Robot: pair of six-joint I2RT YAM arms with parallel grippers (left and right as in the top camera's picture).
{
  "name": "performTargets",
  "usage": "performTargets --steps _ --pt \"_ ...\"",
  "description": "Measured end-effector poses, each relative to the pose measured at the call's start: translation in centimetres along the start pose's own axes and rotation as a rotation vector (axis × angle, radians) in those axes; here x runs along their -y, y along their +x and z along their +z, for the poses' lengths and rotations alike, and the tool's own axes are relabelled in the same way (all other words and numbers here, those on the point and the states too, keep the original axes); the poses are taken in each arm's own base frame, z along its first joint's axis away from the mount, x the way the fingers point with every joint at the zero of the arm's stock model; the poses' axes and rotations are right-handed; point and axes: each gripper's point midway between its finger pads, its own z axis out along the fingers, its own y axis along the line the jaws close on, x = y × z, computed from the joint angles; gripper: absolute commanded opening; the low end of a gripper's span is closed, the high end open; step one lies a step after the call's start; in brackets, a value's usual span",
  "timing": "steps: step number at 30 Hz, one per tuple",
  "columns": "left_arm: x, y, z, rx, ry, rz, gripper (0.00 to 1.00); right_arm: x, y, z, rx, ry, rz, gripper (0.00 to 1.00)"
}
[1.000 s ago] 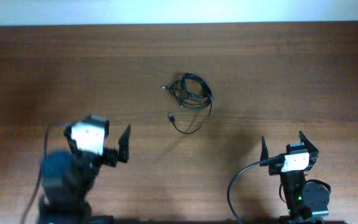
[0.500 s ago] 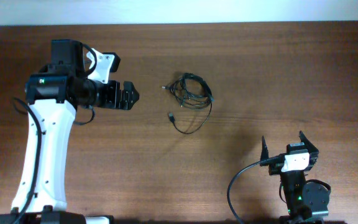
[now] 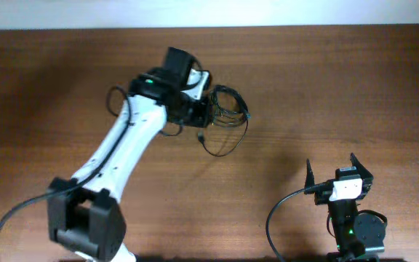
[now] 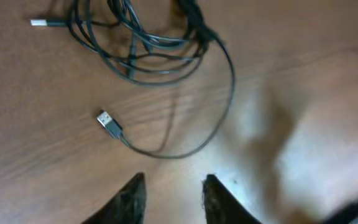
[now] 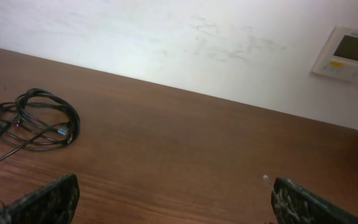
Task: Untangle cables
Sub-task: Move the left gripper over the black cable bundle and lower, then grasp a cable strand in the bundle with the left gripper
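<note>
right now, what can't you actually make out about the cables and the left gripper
1. Cord count in the cables: the left wrist view cuts the coil at its top edge; overhead it is too small.
2. left gripper fingertips: overhead, the left arm covers them.
3. Lower right of the left wrist view: blurred.
4. Loose strand's end: the right wrist view loses it off the left edge.

Tangled black cables (image 3: 225, 109) lie on the wooden table (image 3: 340, 87).

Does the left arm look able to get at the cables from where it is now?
Probably yes: the left gripper hangs open just beside the cables; nothing lies between it and the loose plug.
</note>
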Motion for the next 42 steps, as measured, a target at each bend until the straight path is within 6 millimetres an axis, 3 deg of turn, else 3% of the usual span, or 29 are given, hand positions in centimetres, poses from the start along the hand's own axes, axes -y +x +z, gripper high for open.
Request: performTargets --steps 3,6,8,10,11,16,19,24,26,28,36,42 --pt "-0.3 -1.9 3.0 0.060 -0.084 -0.031 0.59 0.0 0.0 0.0 0.001 0.001 0.000 0.99" --pt "-0.8 -2.6 6.0 0.062 -0.103 -0.069 0.41 0.0 0.0 0.0 0.000 0.000 0.001 0.98" --pt "-1.4 -3.3 8.2 0.077 -0.112 -0.089 0.37 0.0 0.0 0.0 0.000 0.000 0.000 0.99" --pt "-1.9 -4.3 9.9 0.107 -0.114 -0.104 0.22 0.0 0.0 0.0 0.000 0.000 0.000 0.98" --pt "-2.1 -4.3 10.5 0.107 -0.118 -0.117 0.20 0.0 0.0 0.0 0.000 0.000 0.000 0.98" --pt "-2.6 -4.8 12.3 0.120 -0.119 -0.136 0.22 0.0 0.0 0.0 0.000 0.000 0.000 0.98" --pt "-3.1 -4.7 13.9 0.115 -0.121 -0.138 0.29 0.0 0.0 0.0 0.000 0.000 0.000 0.99" --pt "-3.0 -5.2 14.0 0.136 -0.114 -0.137 0.21 0.0 0.0 0.0 0.000 0.000 0.000 0.98" --pt "-3.1 -5.0 14.0 0.126 -0.117 -0.139 0.07 0.0 0.0 0.0 0.000 0.000 0.000 0.98" --pt "-3.2 -4.5 14.1 0.107 -0.123 -0.150 0.01 0.0 0.0 0.0 0.000 0.000 0.001 0.98" --pt "-4.3 -0.3 13.8 -0.075 -0.180 -0.057 0.00 0.0 0.0 0.0 0.000 0.000 0.000 0.98" --pt "-8.0 3.6 11.7 -0.256 -0.328 -0.005 0.00 0.0 0.0 0.0 0.000 0.000 0.000 0.98"
